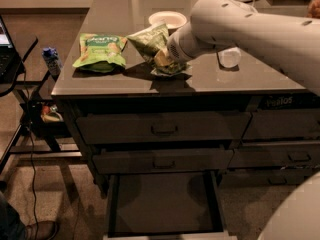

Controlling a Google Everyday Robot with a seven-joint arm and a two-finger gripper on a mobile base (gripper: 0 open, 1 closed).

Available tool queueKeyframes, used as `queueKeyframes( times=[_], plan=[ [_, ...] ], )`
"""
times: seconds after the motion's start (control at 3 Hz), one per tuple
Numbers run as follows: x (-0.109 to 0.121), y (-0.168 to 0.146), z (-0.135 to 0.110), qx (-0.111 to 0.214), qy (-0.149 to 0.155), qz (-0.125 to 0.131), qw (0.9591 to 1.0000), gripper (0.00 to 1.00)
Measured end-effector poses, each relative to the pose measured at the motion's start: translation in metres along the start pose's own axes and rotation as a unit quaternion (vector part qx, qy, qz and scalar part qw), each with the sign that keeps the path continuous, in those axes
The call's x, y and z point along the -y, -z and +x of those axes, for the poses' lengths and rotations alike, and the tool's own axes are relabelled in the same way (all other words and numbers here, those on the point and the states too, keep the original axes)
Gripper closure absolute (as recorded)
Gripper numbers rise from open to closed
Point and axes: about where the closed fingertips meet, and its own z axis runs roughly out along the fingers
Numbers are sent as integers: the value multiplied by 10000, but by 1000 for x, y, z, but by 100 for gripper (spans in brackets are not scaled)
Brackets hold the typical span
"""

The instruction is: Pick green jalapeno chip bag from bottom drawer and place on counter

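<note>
1. Your gripper sits in the upper middle of the frame, over the counter, pressed against the green jalapeno chip bag. Bag and wrist hide the jaws, so you cannot tell whether they are clamped on it or open.
2. The bag lies directly left of the gripper, touching it and tilted. Its long axis runs from upper left to lower right, and its lower edge seems to meet the counter.
3. A light-green snack bag lies near on the left; a white bowl sits just behind.
4. The bottom drawer stands open at the frame's bottom. By my judgement, you have only release and a withdrawal rightward left.
</note>
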Motion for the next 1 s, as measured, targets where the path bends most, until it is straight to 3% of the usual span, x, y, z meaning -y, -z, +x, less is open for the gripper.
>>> queueKeyframes(
  times=[1.0],
  plan=[
    [0,0,0,1,0,0,10000,12]
  ],
)
